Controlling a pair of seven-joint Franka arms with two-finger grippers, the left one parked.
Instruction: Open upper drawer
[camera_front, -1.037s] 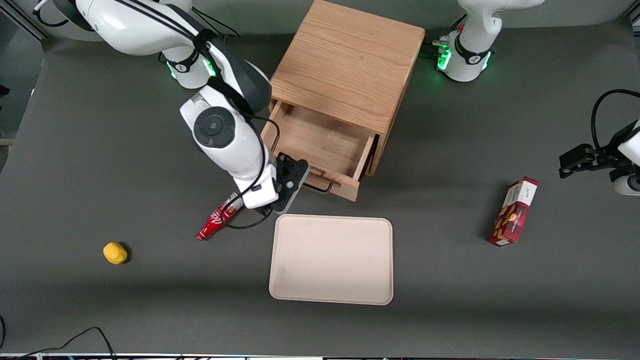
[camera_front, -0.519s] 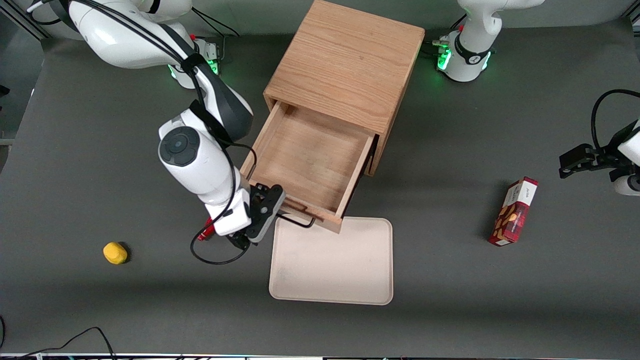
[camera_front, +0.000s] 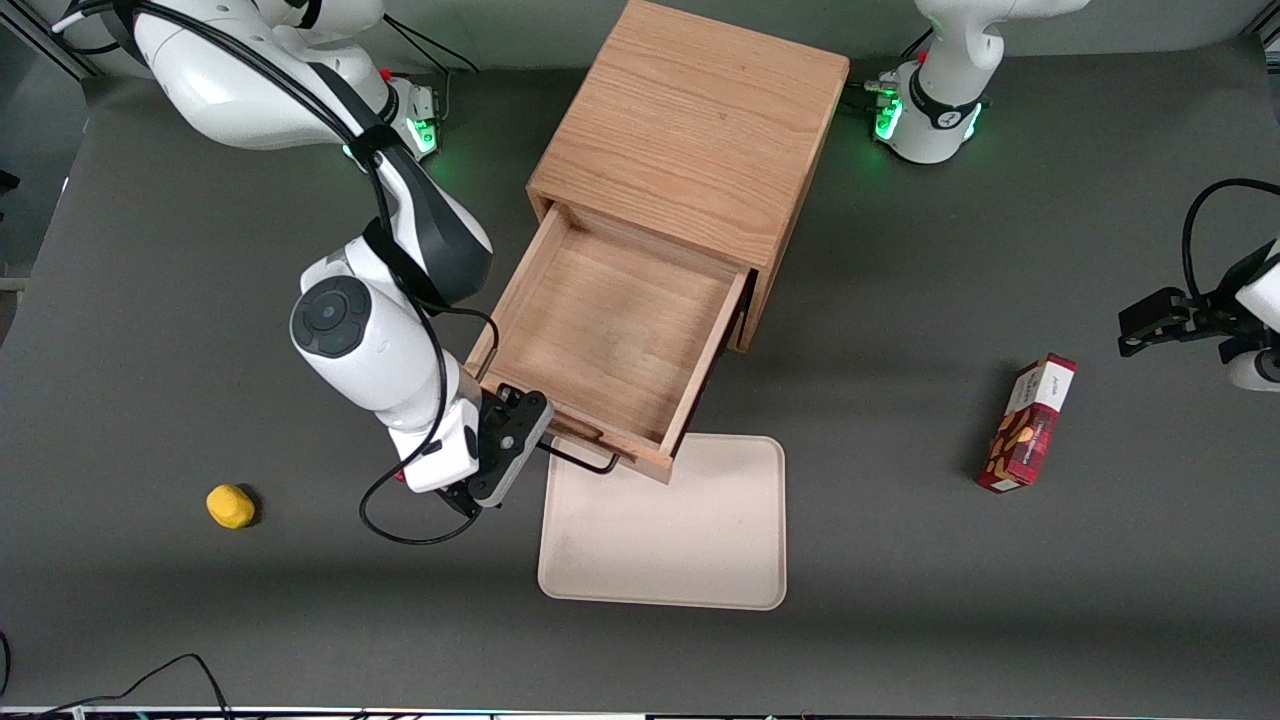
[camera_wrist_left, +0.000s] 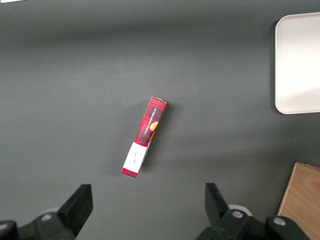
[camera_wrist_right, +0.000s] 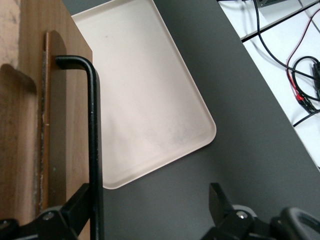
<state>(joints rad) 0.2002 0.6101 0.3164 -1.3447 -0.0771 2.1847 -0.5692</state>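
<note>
The upper drawer (camera_front: 600, 335) is a light oak box pulled far out of the oak cabinet (camera_front: 690, 130), and its inside is bare. Its front edge overhangs the tray's rim. The thin black wire handle (camera_front: 583, 462) runs along the drawer front (camera_wrist_right: 55, 125). My right gripper (camera_front: 525, 435) is at the end of the handle nearest the working arm. In the right wrist view the gripper (camera_wrist_right: 147, 202) is open. The handle bar (camera_wrist_right: 94, 150) passes just inside one finger (camera_wrist_right: 75, 205), with a wide gap to the second finger. The lower drawer is hidden under the upper one.
A beige tray (camera_front: 660, 540) lies just in front of the drawer and also shows in the right wrist view (camera_wrist_right: 145, 100). A yellow lump (camera_front: 230, 505) lies toward the working arm's end. A red carton (camera_front: 1027, 422) lies toward the parked arm's end.
The drawer has slid much farther out of the cabinet, toward the front camera, with the gripper moving along at its handle. The arm now covers the red bottle seen earlier.
</note>
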